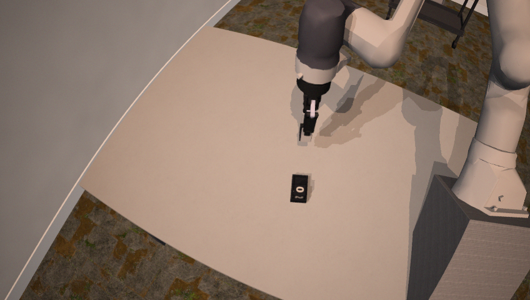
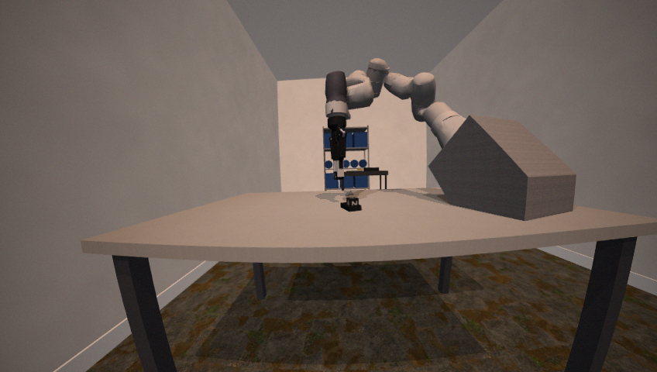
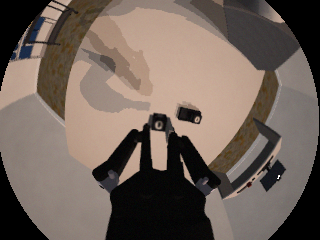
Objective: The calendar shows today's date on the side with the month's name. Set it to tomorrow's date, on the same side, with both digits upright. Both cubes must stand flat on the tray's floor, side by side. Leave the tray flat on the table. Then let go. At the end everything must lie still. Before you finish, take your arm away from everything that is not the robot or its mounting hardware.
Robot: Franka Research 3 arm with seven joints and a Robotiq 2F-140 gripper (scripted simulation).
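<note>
The black calendar tray lies flat on the table. One black cube stands in its near half with a white "0" on top, and the far half is empty. The tray also shows in the exterior view and in the wrist view. My gripper hangs above the table, beyond the tray, pointing down. It is shut on the second black cube, held at the fingertips and clear of the table. I cannot read the digits on the held cube. The gripper also shows in the exterior view.
The robot's grey pedestal stands at the table's right side. The table's curved left edge runs close to a wall. A shelf with blue boxes and a small dark table stand behind, off the table.
</note>
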